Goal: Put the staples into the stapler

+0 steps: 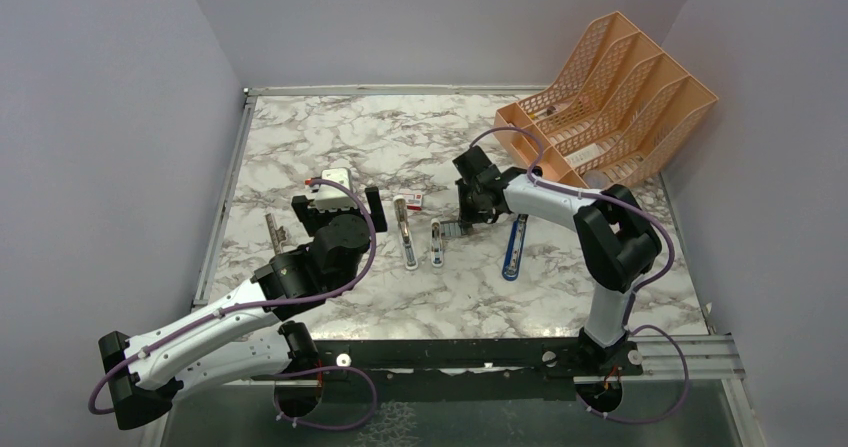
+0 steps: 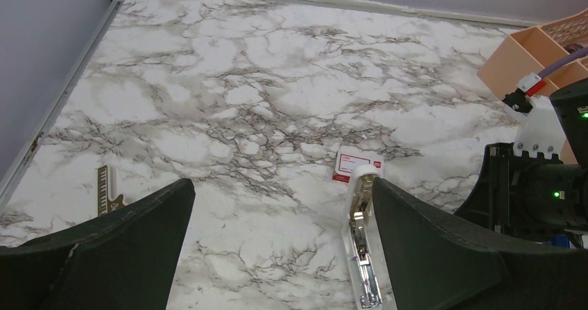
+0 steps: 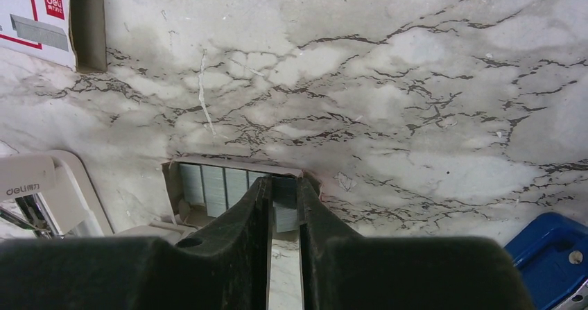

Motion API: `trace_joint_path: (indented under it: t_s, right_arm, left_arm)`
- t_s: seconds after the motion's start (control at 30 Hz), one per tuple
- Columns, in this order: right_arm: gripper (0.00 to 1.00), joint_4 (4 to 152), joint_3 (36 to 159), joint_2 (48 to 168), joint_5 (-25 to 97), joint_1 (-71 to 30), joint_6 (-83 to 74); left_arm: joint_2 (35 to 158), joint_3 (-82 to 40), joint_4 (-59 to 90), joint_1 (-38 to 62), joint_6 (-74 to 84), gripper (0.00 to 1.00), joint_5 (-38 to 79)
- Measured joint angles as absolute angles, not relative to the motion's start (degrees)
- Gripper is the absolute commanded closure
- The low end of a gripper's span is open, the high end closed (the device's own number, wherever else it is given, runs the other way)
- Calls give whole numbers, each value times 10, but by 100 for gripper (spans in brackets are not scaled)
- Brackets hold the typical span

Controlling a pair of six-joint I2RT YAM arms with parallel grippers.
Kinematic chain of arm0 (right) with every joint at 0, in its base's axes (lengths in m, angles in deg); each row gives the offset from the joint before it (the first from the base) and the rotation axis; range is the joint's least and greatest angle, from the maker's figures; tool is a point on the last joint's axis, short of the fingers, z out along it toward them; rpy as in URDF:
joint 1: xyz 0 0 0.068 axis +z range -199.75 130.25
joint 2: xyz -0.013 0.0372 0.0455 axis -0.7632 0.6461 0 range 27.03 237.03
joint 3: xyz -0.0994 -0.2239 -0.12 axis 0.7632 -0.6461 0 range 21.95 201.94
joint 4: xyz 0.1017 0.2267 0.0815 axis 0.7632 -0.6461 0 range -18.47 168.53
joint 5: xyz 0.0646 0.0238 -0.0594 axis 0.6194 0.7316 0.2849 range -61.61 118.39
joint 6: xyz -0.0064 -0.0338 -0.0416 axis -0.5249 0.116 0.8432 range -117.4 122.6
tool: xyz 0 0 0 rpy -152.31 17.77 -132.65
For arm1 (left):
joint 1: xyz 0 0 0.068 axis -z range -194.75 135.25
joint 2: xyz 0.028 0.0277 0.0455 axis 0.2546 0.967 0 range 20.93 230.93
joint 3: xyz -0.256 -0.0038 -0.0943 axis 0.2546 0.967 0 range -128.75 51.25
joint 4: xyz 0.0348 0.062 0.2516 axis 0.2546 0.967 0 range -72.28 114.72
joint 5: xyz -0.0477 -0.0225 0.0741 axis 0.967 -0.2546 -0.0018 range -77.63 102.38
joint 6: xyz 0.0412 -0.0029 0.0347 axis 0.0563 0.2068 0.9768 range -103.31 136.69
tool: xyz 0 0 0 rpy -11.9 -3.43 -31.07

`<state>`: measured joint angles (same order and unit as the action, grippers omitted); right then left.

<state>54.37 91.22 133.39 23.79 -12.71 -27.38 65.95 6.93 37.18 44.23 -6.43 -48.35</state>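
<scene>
The stapler [image 1: 407,235] lies open on the marble, white with a silver inner channel; in the left wrist view the stapler [image 2: 363,244] lies just inside my right finger. My left gripper [image 1: 345,205] [image 2: 284,244] hangs wide open and holds nothing. My right gripper [image 1: 466,219] [image 3: 283,185] reaches down into a small open cardboard tray [image 3: 208,166] of grey staple blocks. Its fingers are nearly together, and one block of staples [image 3: 285,213] sits pinched between them. Other blocks [image 3: 215,188] stand in a row to the left.
A red-and-white staple box [image 1: 415,202] [image 2: 357,166] [image 3: 35,19] lies beyond the stapler. Another white piece [image 1: 437,245] [image 3: 38,185] lies beside the tray. A blue tool [image 1: 515,247] [image 3: 551,247] lies to the right, an orange file rack [image 1: 610,97] at the back right, a small metal tool [image 1: 275,235] [image 2: 106,188] at the left.
</scene>
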Motion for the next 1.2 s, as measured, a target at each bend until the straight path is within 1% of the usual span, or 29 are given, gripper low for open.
trace_joint_path:
  t_s: [0.57, 0.9, 1.2]
  right_arm:
    - [79, 539, 911, 1284, 241, -127, -275]
    - [79, 532, 902, 1289, 243, -127, -280]
    - [79, 540, 902, 1301, 210, -122, -279]
  left_arm:
    - [659, 69, 372, 442, -64, 1, -483]
    - [659, 69, 372, 442, -64, 1, -483]
    - [659, 69, 372, 442, -64, 1, -483]
